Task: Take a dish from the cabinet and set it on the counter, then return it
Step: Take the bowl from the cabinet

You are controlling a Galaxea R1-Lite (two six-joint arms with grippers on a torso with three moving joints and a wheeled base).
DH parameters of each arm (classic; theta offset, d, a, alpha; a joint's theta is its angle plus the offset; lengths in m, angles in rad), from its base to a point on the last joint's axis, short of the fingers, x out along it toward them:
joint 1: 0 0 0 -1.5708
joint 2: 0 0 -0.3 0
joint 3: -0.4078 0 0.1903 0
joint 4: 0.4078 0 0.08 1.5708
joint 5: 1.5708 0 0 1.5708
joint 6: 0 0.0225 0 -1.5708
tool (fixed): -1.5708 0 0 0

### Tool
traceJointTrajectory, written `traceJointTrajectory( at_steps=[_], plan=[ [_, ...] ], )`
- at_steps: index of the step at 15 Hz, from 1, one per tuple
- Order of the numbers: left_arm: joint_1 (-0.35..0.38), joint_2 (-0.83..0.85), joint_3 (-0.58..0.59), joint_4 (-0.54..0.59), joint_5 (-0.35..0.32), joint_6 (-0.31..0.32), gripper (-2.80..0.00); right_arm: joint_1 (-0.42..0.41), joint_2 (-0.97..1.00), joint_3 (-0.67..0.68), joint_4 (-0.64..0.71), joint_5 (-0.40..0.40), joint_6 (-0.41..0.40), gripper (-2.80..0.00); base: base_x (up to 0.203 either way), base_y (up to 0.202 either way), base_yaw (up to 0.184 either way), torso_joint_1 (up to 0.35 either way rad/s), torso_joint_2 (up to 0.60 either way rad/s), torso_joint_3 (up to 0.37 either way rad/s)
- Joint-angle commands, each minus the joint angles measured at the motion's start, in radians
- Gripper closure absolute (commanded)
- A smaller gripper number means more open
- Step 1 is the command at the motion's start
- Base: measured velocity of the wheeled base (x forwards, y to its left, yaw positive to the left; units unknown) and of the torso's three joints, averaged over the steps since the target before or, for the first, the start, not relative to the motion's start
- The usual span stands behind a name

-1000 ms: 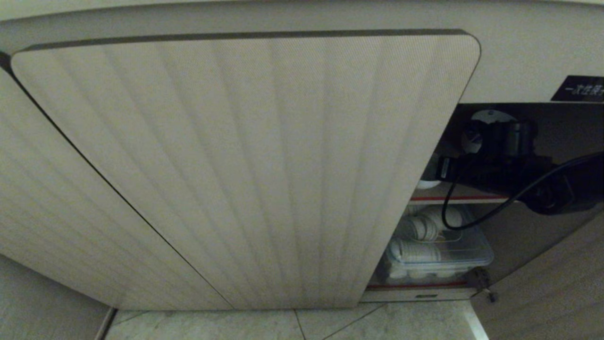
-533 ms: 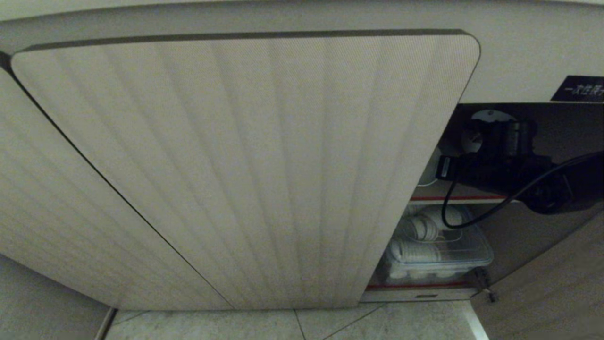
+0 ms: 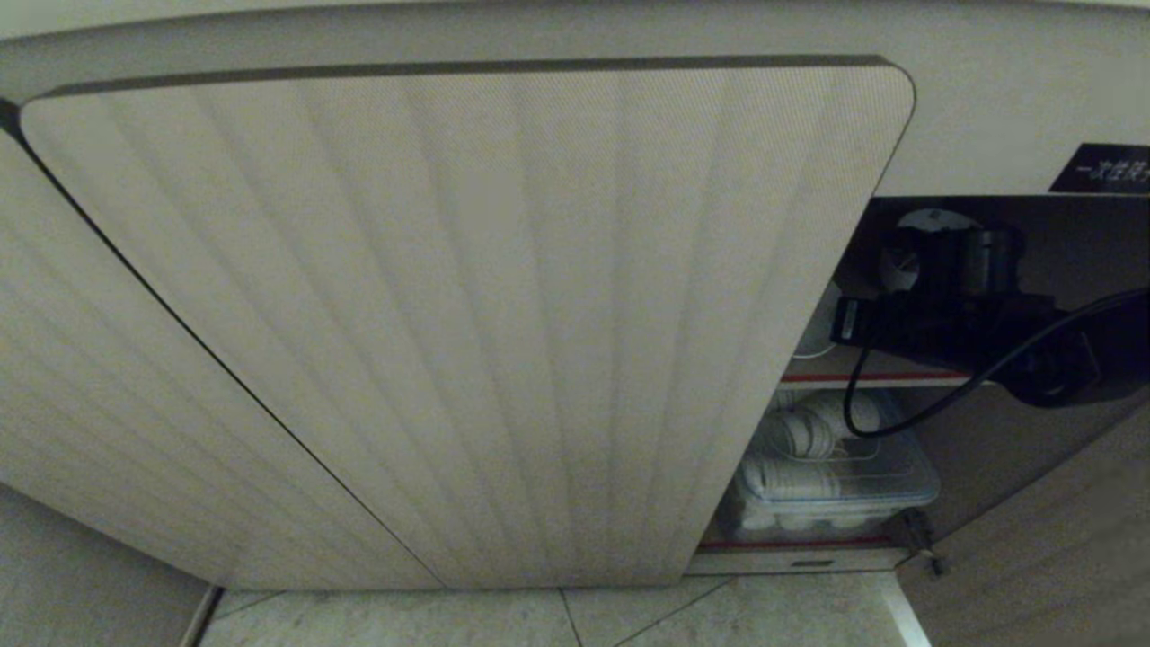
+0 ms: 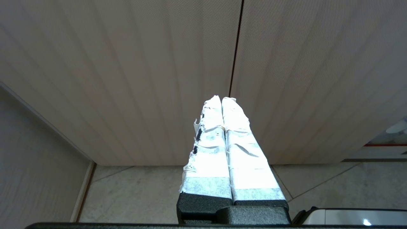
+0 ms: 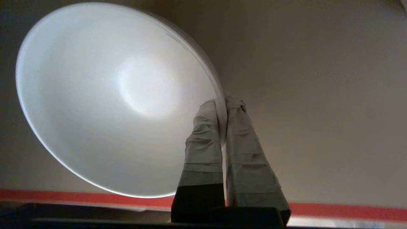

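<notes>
The dish (image 5: 111,95), a plain white bowl, fills much of the right wrist view with its inside turned toward the camera. My right gripper (image 5: 221,103) is shut on its rim, one taped finger inside and one outside. This happens inside the cabinet (image 3: 449,314), above the red-striped shelf edge (image 5: 349,213). In the head view only a white sliver of the dish (image 3: 822,328) shows past the closed ribbed door, beside my dark right arm (image 3: 952,310). My left gripper (image 4: 221,100) is parked in front of the closed doors, shut on nothing. The counter is out of view.
A clear plastic box (image 3: 835,485) of white dishes sits on the lower shelf. The right door (image 3: 1033,557) stands open beside the opening. A black cable (image 3: 898,413) hangs from my right arm. A black label (image 3: 1110,168) is above the opening; tiled floor (image 3: 539,620) lies below.
The white edge of the dish beside the door has stayed about where it was. My right arm has hardly shifted, and the left has stayed still.
</notes>
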Motion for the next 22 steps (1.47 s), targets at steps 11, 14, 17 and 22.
traceJointTrajectory(
  at_steps=[11,14,17,22],
  plan=[
    [-0.001,0.000,0.000,-0.001,0.000,-0.002,0.00,0.001,-0.087,0.019,0.120,0.008,0.004,0.00,0.000,0.000,0.000,0.000,0.00,0.000],
    [0.001,0.000,0.000,-0.001,0.000,-0.001,0.00,0.001,-0.103,0.030,0.166,0.008,0.004,0.00,0.000,0.000,0.000,0.000,0.00,0.000],
    [-0.001,0.000,0.000,0.000,0.000,-0.001,0.00,0.001,-0.116,0.046,0.202,0.010,0.004,0.00,0.000,0.000,0.000,0.000,0.00,0.000],
    [0.001,0.000,0.000,-0.001,0.000,-0.002,0.00,-0.001,-0.136,0.054,0.266,0.034,0.004,0.00,0.000,0.000,0.000,0.000,0.00,0.000]
  ],
)
